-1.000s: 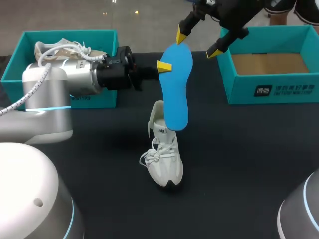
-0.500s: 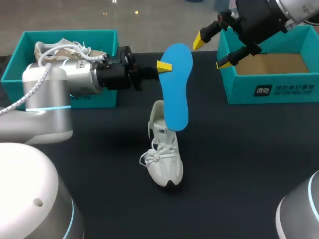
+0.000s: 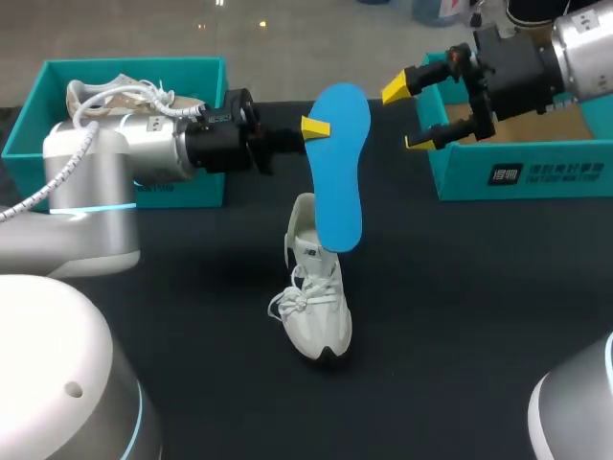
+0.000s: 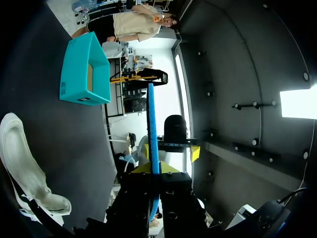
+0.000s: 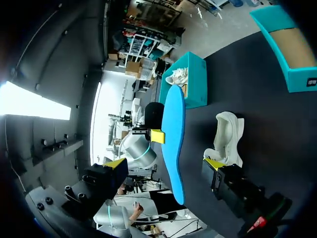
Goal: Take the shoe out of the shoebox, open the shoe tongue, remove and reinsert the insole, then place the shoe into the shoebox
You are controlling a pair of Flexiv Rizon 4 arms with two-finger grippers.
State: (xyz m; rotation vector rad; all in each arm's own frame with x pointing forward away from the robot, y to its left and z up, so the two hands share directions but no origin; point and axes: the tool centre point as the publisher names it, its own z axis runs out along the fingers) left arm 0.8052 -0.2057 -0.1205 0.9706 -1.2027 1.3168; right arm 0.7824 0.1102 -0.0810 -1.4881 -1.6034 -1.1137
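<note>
Vertically, left pincer (image 3: pixel 321 127) gripped a flat blue foam insole (image 3: pixel 340 182).
One fingertip hid behind it; right pincer (image 3: pixel 407 117) gaped wide.

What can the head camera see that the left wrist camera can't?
Only the head view shows the left-hand teal box with a second shoe inside, and the flat face of the blue insole. Only the left wrist view shows the left gripper with a yellow tip on each side of the insole, which looks like a thin strip from there. Both views show the insole, the white shoe on the table and the right-hand teal shoebox.
</note>
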